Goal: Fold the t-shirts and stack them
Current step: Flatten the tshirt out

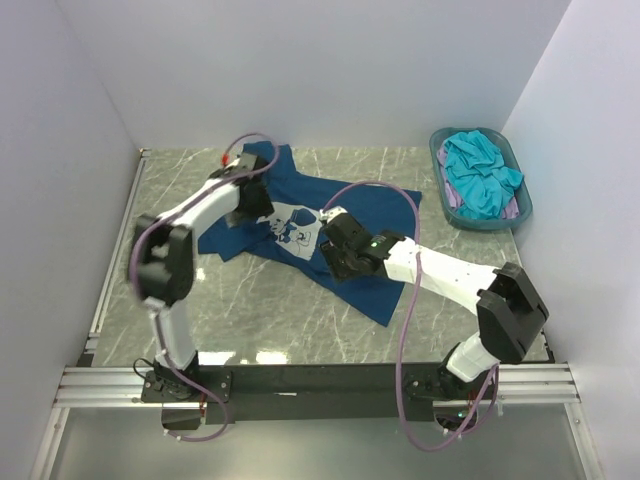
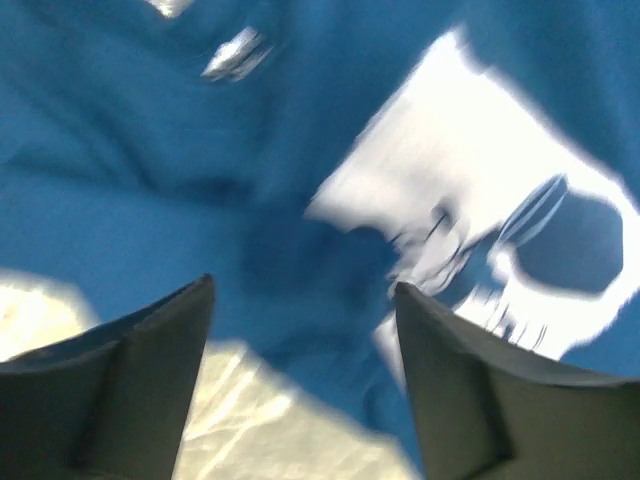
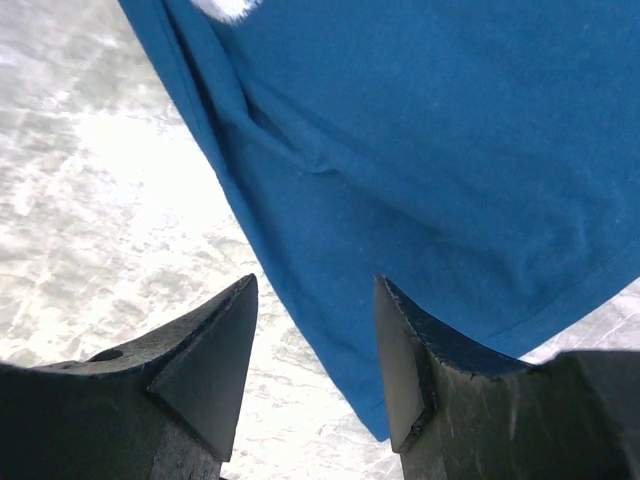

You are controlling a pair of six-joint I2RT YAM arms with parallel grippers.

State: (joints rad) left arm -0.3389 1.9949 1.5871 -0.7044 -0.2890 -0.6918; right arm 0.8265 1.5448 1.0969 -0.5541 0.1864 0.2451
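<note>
Left end effector (image 2: 303,290), right end effector (image 3: 315,285) being held open over unfolded navy t-shirt (image 1: 368,288); turquoise t-shirt (image 1: 480,175) being left in basket (image 1: 435,152).

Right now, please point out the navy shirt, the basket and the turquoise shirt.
navy shirt (image 1: 305,188): top view, its plain far part
basket (image 1: 438,170): top view, left rim
turquoise shirt (image 1: 480,175): top view, middle of heap
</note>
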